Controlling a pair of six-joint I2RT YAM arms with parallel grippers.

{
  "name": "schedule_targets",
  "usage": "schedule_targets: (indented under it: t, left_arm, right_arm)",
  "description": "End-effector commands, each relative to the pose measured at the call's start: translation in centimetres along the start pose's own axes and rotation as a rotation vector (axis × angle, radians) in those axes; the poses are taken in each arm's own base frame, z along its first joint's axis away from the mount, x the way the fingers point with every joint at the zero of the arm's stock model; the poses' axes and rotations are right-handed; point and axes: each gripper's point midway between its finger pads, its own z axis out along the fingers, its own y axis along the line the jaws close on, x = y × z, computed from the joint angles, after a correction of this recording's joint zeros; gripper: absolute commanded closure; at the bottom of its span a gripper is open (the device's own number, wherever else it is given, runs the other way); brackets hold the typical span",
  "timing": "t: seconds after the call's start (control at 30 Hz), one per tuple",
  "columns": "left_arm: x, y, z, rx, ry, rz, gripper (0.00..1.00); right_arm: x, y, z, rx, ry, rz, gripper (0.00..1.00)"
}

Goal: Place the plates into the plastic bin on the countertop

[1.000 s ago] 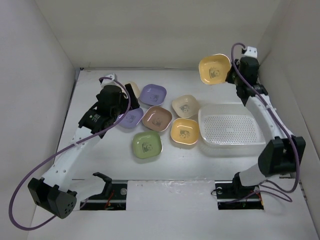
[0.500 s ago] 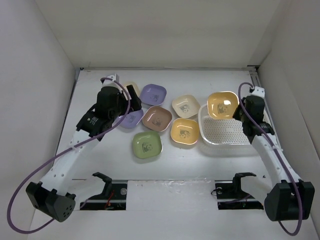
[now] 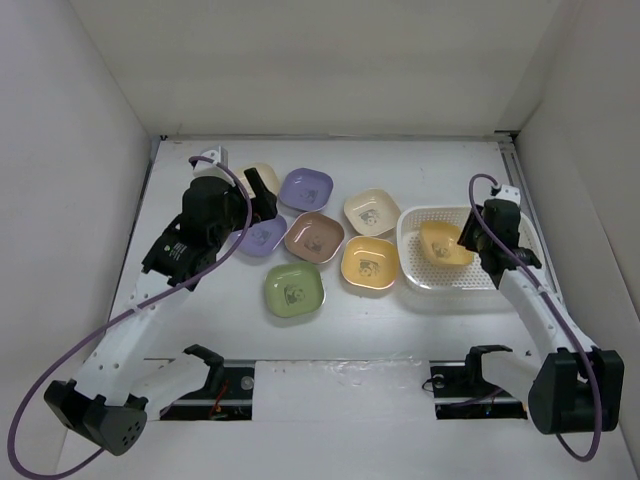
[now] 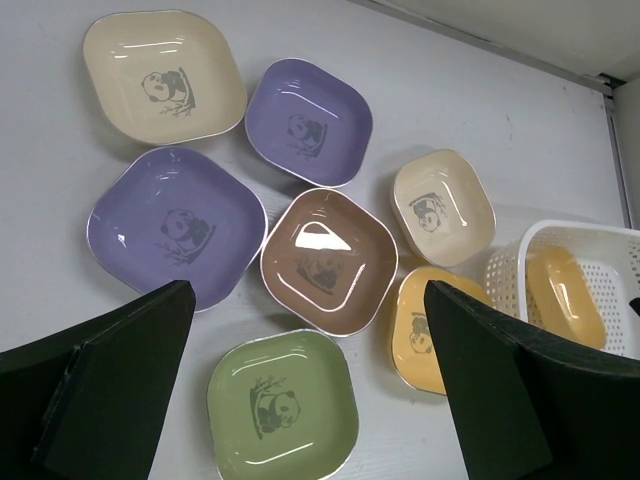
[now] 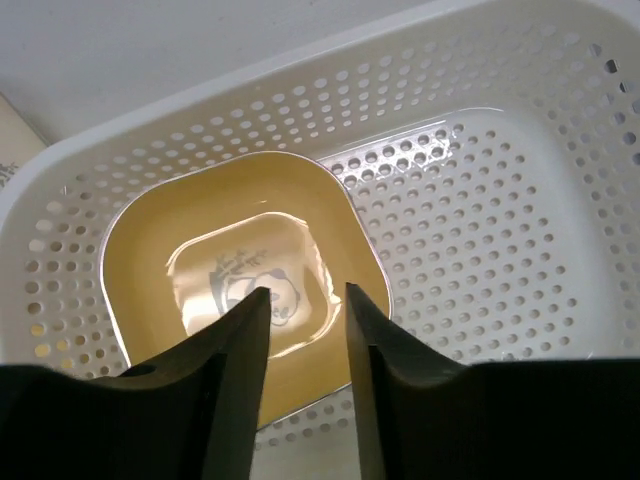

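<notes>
Seven plates lie on the countertop (image 3: pixel 210 320): cream (image 4: pixel 163 78), two purple (image 4: pixel 308 120) (image 4: pixel 176 225), brown (image 4: pixel 329 260), a smaller-looking cream (image 4: pixel 442 207), yellow (image 4: pixel 425 325) and green (image 4: pixel 282 415). My left gripper (image 4: pixel 305 290) hangs wide open above them, touching none. Another yellow plate (image 5: pixel 240 290) lies tilted at the left end of the plastic bin (image 5: pixel 300 90). My right gripper (image 5: pixel 303 300) hovers just over it with a clear gap between the jaws. From above, the bin (image 3: pixel 465 280) sits at the right, with the right gripper (image 3: pixel 468 240) over it.
White walls close in the back and both sides. The arm bases and a slotted rail (image 3: pixel 340 375) run along the near edge. The right half of the bin floor (image 5: pixel 500 230) is bare. Purple cables loop off both arms.
The right arm brought the yellow plate down from high at the back into the bin and its jaws parted. The left arm shifted only slightly above the plates.
</notes>
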Motion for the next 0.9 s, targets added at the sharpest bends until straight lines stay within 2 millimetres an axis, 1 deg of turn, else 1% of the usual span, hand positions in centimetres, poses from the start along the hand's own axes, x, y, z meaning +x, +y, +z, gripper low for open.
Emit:
schedule_targets:
  t: [0.0,0.03,0.07,0.1,0.13,0.17,0.2,0.23,0.27,0.3,0.33,0.37,0.4,0.43,0.47,0.5,0.53,0.57,0.6,0.63,0.67,0.7,0.73,0.77,0.8,0.83,0.87]
  left_arm:
    - [-0.3,0.0,0.0,0.004,-0.017,0.016,0.00]
    - [-0.3,0.0,0.0,0.004,-0.017,0.016,0.00]
    - [-0.3,0.0,0.0,0.004,-0.017,0.016,0.00]
    - [-0.3,0.0,0.0,0.004,-0.017,0.016,0.00]
    - [-0.3,0.0,0.0,0.004,-0.017,0.016,0.00]
    - [-0.1,0.1,0.3,-0.001,-0.010,0.018,0.00]
    - [-0.1,0.1,0.3,-0.001,-0.010,0.018,0.00]
    - [0.0,-0.1,0.3,0.007,-0.005,0.018,0.00]
    - [0.0,-0.1,0.3,0.007,-0.005,0.018,0.00]
    - [0.0,-0.1,0.3,0.007,-0.005,0.018,0.00]
    - [0.0,-0.1,0.3,0.007,-0.005,0.018,0.00]
    - [-0.1,0.1,0.3,0.000,-0.010,0.018,0.00]
    - [-0.1,0.1,0.3,-0.001,-0.010,0.018,0.00]
    - [-0.1,0.1,0.3,-0.001,-0.010,0.018,0.00]
    - [-0.2,0.2,0.3,-0.008,-0.014,0.018,0.00]
    - [-0.2,0.2,0.3,-0.008,-0.014,0.018,0.00]
    - [-0.2,0.2,0.3,-0.008,-0.014,0.018,0.00]
    - [-0.2,0.2,0.3,-0.008,-0.014,0.018,0.00]
    - [-0.2,0.2,0.3,-0.008,-0.014,0.018,0.00]
    - [-0.2,0.2,0.3,-0.008,-0.014,0.018,0.00]
    - [-0.2,0.2,0.3,-0.008,-0.014,0.018,0.00]
    - [-0.2,0.2,0.3,-0.008,-0.014,0.018,0.00]
    - [-0.2,0.2,0.3,-0.008,-0.014,0.018,0.00]
    - [-0.2,0.3,0.3,-0.009,-0.014,0.028,0.00]
    - [-0.2,0.3,0.3,-0.009,-0.014,0.029,0.00]
    - [-0.3,0.4,0.3,-0.018,-0.020,0.029,0.00]
    - [-0.3,0.4,0.3,-0.018,-0.020,0.029,0.00]
  right_arm:
    - [-0.9,0.4,0.3,-0.022,-0.032,0.002,0.54]
    - [-2.0,0.7,0.1,-0.027,-0.050,0.005,0.39]
    - [-2.7,0.9,-0.3,-0.041,-0.068,0.000,0.34]
    - [-2.9,0.9,-0.7,-0.039,-0.064,-0.012,0.29]
    - [-4.4,2.0,-1.7,-0.064,-0.101,-0.021,0.22]
    - [-5.2,2.7,-2.5,-0.089,-0.129,-0.033,0.17]
    - [-6.8,3.6,-3.6,-0.122,-0.192,-0.044,0.11]
    - [-8.4,4.4,-4.1,-0.147,-0.245,-0.057,0.07]
    - [-10.5,6.3,-5.1,-0.230,-0.289,-0.091,0.05]
    - [-10.9,7.4,-3.8,-0.253,-0.267,-0.131,0.05]
    - [-11.5,8.2,-3.2,-0.276,-0.257,-0.196,0.05]
    - [-14.0,11.1,-4.0,-0.389,-0.292,-0.247,0.06]
    - [-12.7,13.2,-1.5,-0.453,-0.219,-0.330,0.06]
    - [-13.4,13.8,-0.3,-0.450,-0.218,-0.360,0.06]
    - [-13.2,14.8,0.7,-0.470,-0.183,-0.395,0.06]
    - [-16.1,16.2,0.8,-0.469,-0.220,-0.410,0.06]
    - [-14.3,16.7,4.7,-0.455,-0.129,-0.464,0.06]
    - [-13.1,16.9,6.0,-0.460,-0.049,-0.483,0.06]
    - [-15.4,18.6,6.2,-0.503,-0.079,-0.490,0.08]
    - [-14.9,19.1,7.3,-0.521,-0.039,-0.519,0.08]
    - [-12.1,19.5,10.5,-0.541,0.058,-0.572,0.10]
    - [-10.6,19.4,11.1,-0.554,0.130,-0.585,0.11]
    - [-11.7,20.7,11.1,-0.576,0.115,-0.603,0.13]
    - [-10.2,20.4,12.7,-0.557,0.166,-0.607,0.13]
    - [-9.9,20.9,12.5,-0.565,0.166,-0.614,0.13]
    - [-8.7,21.7,12.6,-0.608,0.182,-0.615,0.13]
    - [-8.5,22.1,12.9,-0.630,0.166,-0.612,0.13]
